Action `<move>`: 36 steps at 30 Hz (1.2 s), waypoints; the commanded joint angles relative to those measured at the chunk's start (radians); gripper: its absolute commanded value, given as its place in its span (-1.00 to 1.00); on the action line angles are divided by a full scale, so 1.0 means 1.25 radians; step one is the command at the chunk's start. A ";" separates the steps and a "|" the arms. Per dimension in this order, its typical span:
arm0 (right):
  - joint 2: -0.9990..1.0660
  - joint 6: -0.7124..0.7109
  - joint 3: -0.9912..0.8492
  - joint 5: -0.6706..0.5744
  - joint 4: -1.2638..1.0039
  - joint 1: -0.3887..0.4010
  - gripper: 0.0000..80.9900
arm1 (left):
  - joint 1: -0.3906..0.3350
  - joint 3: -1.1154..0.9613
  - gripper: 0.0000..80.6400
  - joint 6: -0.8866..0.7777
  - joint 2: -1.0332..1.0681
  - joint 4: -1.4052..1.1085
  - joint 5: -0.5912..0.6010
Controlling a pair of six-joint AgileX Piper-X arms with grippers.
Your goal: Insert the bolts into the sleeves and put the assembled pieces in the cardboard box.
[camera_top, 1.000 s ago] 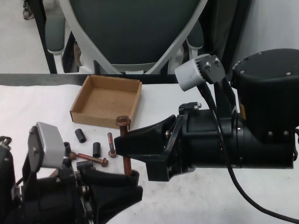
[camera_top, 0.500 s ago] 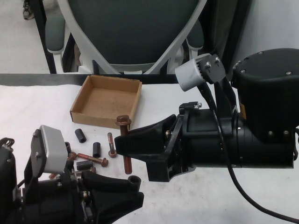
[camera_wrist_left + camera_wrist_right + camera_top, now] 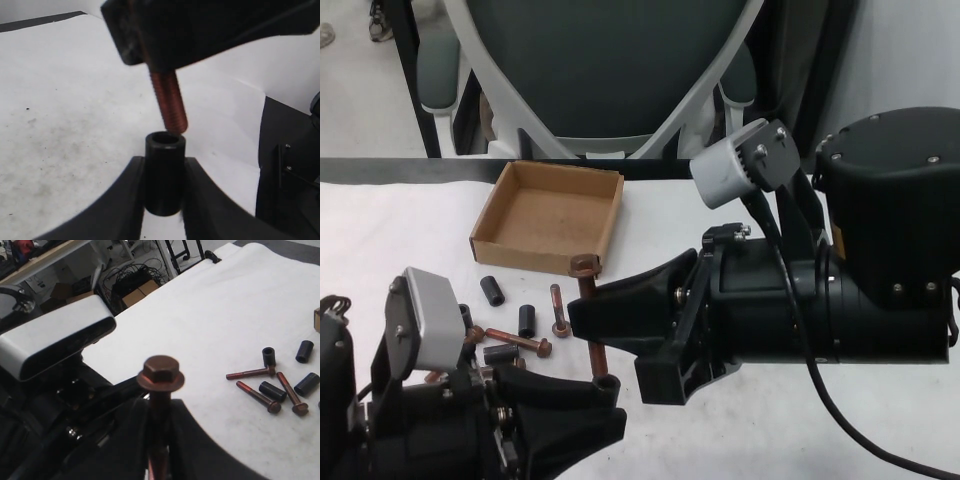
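Note:
My right gripper (image 3: pixel 586 318) is shut on a copper bolt (image 3: pixel 591 322), held upright with its hex head (image 3: pixel 160 374) on top. My left gripper (image 3: pixel 165 195) is shut on a black sleeve (image 3: pixel 165 172), held upright just beneath it. The bolt's threaded tip (image 3: pixel 171 112) sits right at the sleeve's open mouth. In the high view the sleeve (image 3: pixel 606 385) is at the bolt's lower end. Loose bolts (image 3: pixel 520 342) and black sleeves (image 3: pixel 493 291) lie on the white bench left of the grippers. The open cardboard box (image 3: pixel 548 218) stands behind them.
A chair (image 3: pixel 610 70) stands beyond the bench's far edge. More loose bolts (image 3: pixel 259 396) and sleeves (image 3: pixel 304 351) show on the white cloth in the right wrist view. White bench surface (image 3: pixel 380 230) lies left of the box.
The right gripper has lowered the bolt, so its tip has come down to the sleeve's mouth. The left arm has held nearly still over the last half second.

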 commanded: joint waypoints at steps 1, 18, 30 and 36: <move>-0.004 -0.009 -0.002 0.002 -0.001 0.000 -0.99 | 0.000 -0.006 -0.98 0.008 0.002 -0.015 -0.020; -0.004 -0.009 -0.002 0.002 -0.001 0.000 -0.99 | 0.000 -0.006 -0.98 -0.051 0.002 -0.072 -0.037; -0.004 -0.009 -0.002 0.002 -0.001 0.000 -0.99 | 0.000 -0.006 -0.98 -0.143 0.002 -0.133 -0.014; -0.004 -0.009 -0.002 0.004 -0.001 0.000 -0.99 | 0.000 -0.006 -0.98 -0.088 0.002 -0.101 -0.014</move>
